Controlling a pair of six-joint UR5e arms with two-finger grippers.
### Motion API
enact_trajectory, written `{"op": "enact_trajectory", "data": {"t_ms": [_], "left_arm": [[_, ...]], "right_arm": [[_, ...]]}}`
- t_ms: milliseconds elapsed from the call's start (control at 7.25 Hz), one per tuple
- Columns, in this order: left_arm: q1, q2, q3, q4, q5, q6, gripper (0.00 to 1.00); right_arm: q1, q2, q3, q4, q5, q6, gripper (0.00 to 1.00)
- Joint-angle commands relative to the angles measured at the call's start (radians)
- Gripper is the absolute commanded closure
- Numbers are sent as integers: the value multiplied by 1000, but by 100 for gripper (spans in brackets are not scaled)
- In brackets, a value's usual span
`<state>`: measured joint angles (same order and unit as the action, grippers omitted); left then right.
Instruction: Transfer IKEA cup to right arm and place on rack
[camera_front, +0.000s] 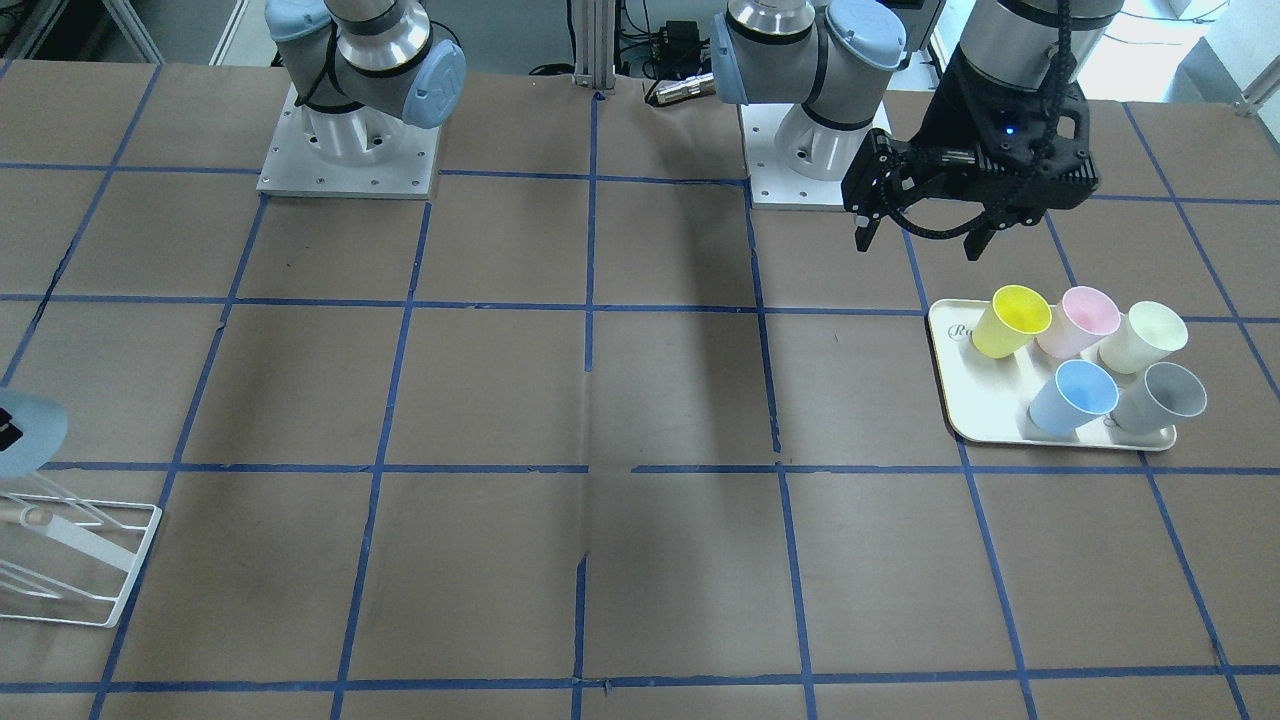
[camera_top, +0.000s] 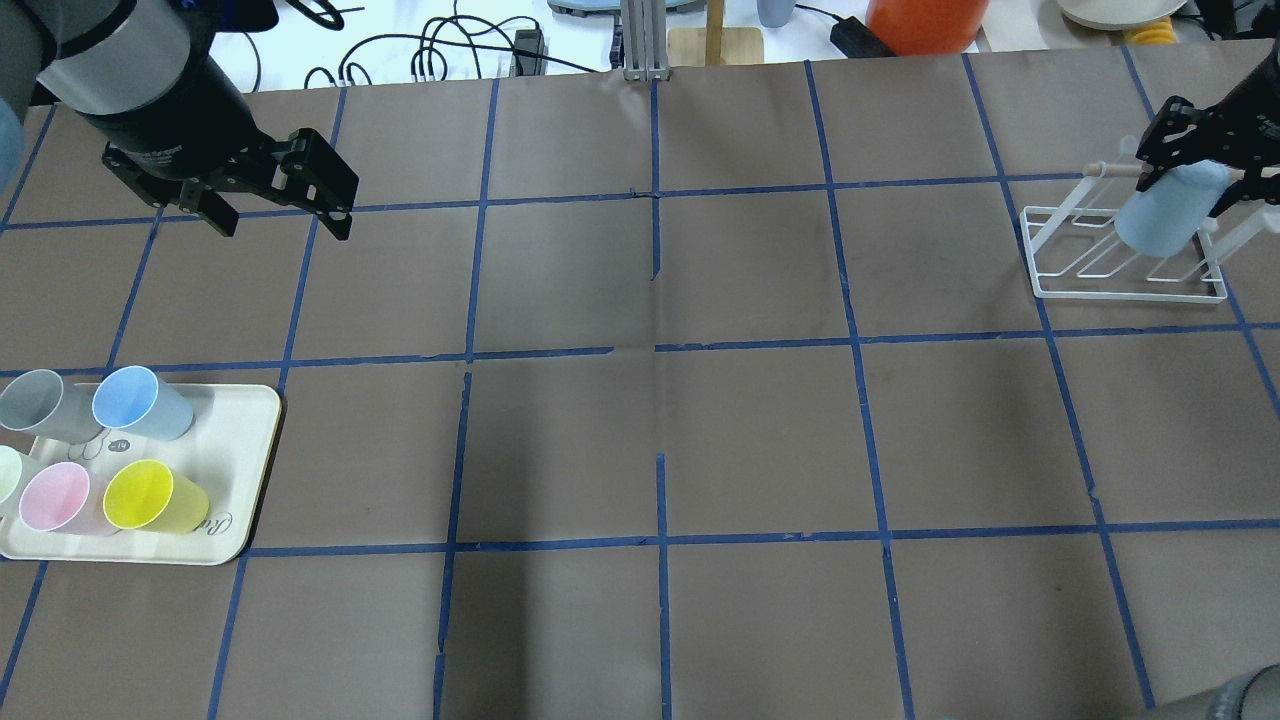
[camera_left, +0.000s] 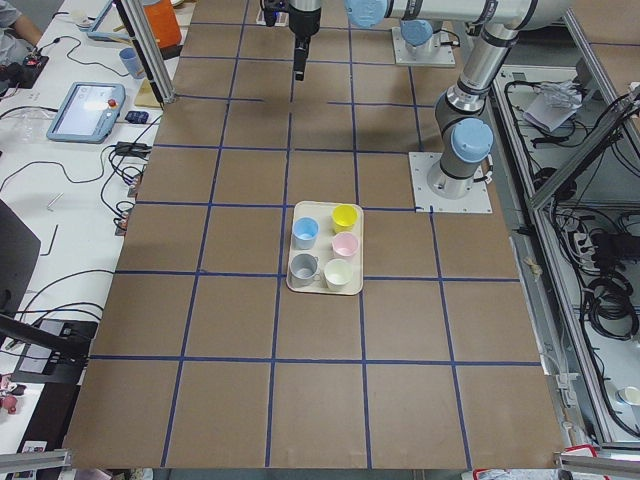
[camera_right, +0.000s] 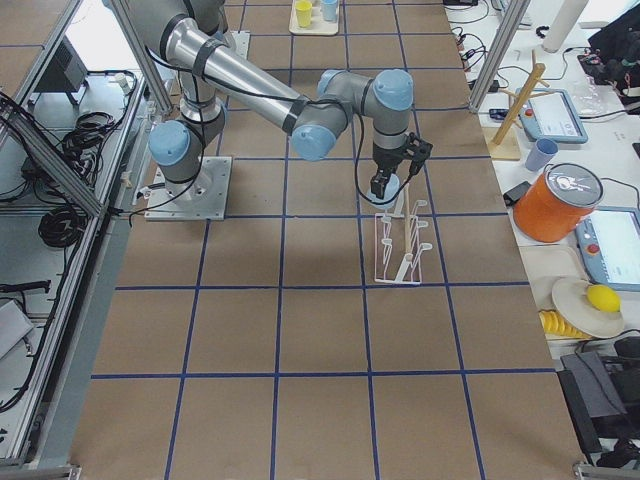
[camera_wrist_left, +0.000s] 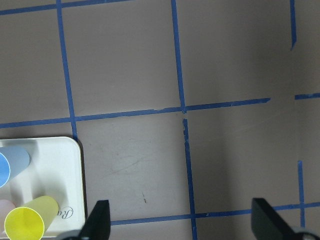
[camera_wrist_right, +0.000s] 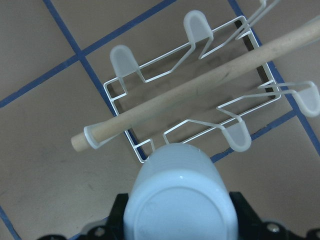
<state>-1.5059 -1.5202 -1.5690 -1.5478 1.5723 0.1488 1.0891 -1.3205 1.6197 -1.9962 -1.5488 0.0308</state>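
Overhead: the right pincer (camera_top: 1195, 180) is clamped on the pale IKEA cup (camera_top: 1165, 222), which is tilted mouth-down above the rack (camera_top: 1125, 292) near the counter's (camera_top: 660, 420) right edge. The left pincer (camera_top: 283, 226) hangs spread wide, holding nothing, well apart. A cream tray (camera_top: 245, 420) at the left edge holds five coloured cups (camera_top: 140, 400).

Right wrist: the cup's base is just beside the rack's wooden dowel (camera_wrist_right: 210, 82).

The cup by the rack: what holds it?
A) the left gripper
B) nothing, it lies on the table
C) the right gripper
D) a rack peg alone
C: the right gripper is shut on the IKEA cup over the rack, while the left gripper is open and empty.
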Motion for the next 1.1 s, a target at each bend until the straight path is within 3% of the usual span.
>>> {"op": "enact_trajectory", "data": {"t_ms": [0,138,276,414,552,690,966], "left_arm": [[-2,0,0,0,0,0,0],[-2,0,-2,0,2,0,0],[-2,0,-3,0,2,0,0],[-2,0,-3,0,2,0,0],[-2,0,-3,0,2,0,0],[-2,0,-5,6,2,0,0],[0,0,-5,6,2,0,0]], "right_arm": [[0,17,0,-38,-4,-17,94],[0,17,2,-36,2,-6,86],[0,17,2,-36,4,-5,65],[0,17,2,-36,7,-5,25],[0,18,2,-30,6,-5,11],[0,17,0,-27,4,-3,0],[5,6,0,-15,3,-3,0]]}}
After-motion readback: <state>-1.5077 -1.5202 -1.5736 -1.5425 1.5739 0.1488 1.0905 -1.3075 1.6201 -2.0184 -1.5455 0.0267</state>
